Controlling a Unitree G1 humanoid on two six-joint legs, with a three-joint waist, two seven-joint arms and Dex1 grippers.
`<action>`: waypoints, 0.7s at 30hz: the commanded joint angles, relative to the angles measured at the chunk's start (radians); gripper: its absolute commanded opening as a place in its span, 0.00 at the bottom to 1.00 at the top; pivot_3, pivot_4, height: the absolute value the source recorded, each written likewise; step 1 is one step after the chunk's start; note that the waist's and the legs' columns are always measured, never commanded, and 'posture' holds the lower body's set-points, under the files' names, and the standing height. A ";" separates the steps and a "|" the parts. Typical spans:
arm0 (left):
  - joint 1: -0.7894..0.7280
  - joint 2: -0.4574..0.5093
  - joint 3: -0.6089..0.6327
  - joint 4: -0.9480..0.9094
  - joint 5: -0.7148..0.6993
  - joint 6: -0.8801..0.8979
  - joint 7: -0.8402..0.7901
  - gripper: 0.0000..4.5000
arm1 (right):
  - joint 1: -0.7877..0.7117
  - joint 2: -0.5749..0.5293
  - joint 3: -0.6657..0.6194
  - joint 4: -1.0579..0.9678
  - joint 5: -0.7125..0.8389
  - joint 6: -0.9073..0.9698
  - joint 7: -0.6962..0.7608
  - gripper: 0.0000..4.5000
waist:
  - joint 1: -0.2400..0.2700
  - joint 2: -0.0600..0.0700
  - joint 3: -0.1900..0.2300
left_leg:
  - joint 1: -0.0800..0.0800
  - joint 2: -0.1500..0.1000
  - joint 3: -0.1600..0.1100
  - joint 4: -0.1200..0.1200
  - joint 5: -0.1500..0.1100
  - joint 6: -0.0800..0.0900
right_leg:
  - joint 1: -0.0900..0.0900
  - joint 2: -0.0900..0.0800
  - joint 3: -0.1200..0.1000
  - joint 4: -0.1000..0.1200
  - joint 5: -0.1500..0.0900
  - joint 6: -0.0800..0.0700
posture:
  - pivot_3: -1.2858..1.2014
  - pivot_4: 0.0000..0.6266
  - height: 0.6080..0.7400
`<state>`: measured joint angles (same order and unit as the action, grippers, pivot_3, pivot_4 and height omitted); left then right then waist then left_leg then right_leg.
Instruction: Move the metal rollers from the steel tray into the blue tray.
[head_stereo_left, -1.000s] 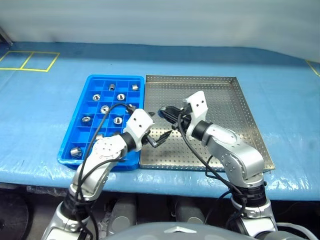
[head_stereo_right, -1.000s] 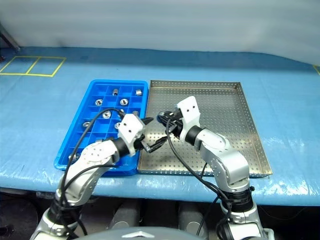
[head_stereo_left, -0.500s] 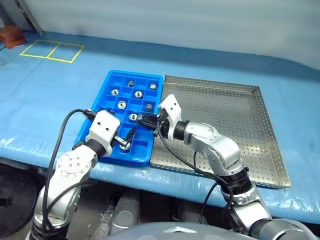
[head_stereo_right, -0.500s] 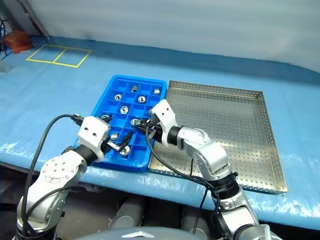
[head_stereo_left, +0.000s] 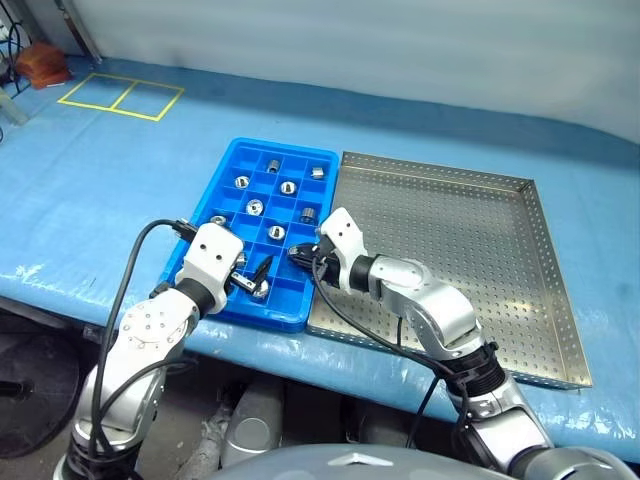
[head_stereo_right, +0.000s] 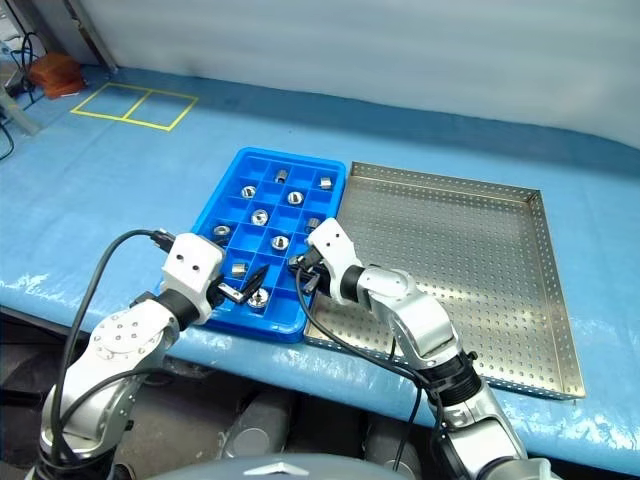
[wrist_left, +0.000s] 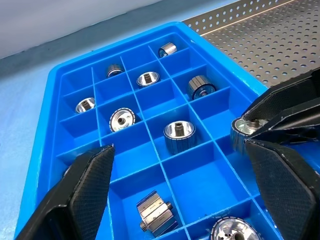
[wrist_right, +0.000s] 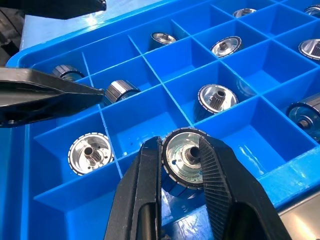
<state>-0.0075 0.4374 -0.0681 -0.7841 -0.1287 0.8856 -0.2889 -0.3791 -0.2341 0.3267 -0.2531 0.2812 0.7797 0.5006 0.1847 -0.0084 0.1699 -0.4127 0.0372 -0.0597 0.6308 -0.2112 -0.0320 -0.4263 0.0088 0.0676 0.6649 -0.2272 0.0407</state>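
Nearest the camera, the left gripper (head_stereo_left: 252, 279) hovers over the near end of the blue tray (head_stereo_left: 199, 247), its 2 black fingers (wrist_left: 87, 182) spread wide with nothing between them. Beneath it, in the near compartments, lie a roller on its side (wrist_left: 156, 212) and another roller (wrist_left: 229, 230) showing its face.

Just beyond and toward the steel tray, the right gripper (head_stereo_left: 299, 258) is closed on 1 metal roller (wrist_right: 185, 161), pinched by its sides with the holed face turned toward the wrist camera. The held roller hangs over a near compartment along the blue tray's edge next to the steel tray; whether it touches the compartment floor cannot be made out. The tips of the 2 grippers are near each other but apart.

The remaining metal rollers (head_stereo_left: 277, 232) sit singly in the square compartments of the blue tray, some upright with the central hole visible, such as one mid-tray (wrist_left: 178, 135), and some lying on their sides, such as one (wrist_left: 201, 87) in the column nearest the steel tray. About 9 further rollers can be counted across the grid, up to the far row (head_stereo_left: 318, 172).

The steel tray (head_stereo_left: 470, 250) lies beside the blue tray, their long edges touching or nearly so; its perforated floor carries no rollers. Both trays rest on a blue-covered surface (head_stereo_left: 120, 180). On the far left of that surface, a yellow taped rectangle (head_stereo_left: 121, 96) divided into 2 is marked.
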 joint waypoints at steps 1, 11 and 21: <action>-0.012 0.009 0.002 -0.011 0.001 -0.019 -0.007 1.00 | 0.003 -0.014 0.004 -0.042 0.003 0.012 0.014 0.24 | 0.000 0.000 0.000 | 0.000 0.000 0.000 0.000 0.000 0.000 | 0.000 0.000 0.000 0.000 0.000 0.000 | 0.68 0.24 1.00; -0.069 -0.037 -0.029 0.047 -0.011 -0.075 -0.018 1.00 | 0.004 -0.013 -0.110 -0.100 -0.028 -0.082 -0.073 0.53 | 0.000 0.000 0.000 | 0.000 0.000 0.000 0.000 0.000 0.000 | 0.000 0.000 0.000 0.000 0.000 -0.001 | 0.67 0.24 1.00; -0.273 -0.121 -0.084 0.354 -0.024 -0.236 -0.088 1.00 | 0.073 -0.218 -0.250 -0.086 -0.056 -0.159 -0.014 0.53 | -0.014 -0.001 0.000 | -0.001 -0.001 0.001 0.001 0.000 0.000 | 0.001 -0.001 0.001 -0.003 0.003 0.004 | 0.63 0.24 1.00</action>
<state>-0.2621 0.3180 -0.1495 -0.4436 -0.1385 0.6879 -0.3520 -0.3026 -0.4421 0.1066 -0.3171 0.2163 0.6420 0.4741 0.1705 -0.0096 0.1702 -0.4139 0.0365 -0.0585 0.6314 -0.2112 -0.0320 -0.4255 0.0085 0.0689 0.6617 -0.2238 0.0449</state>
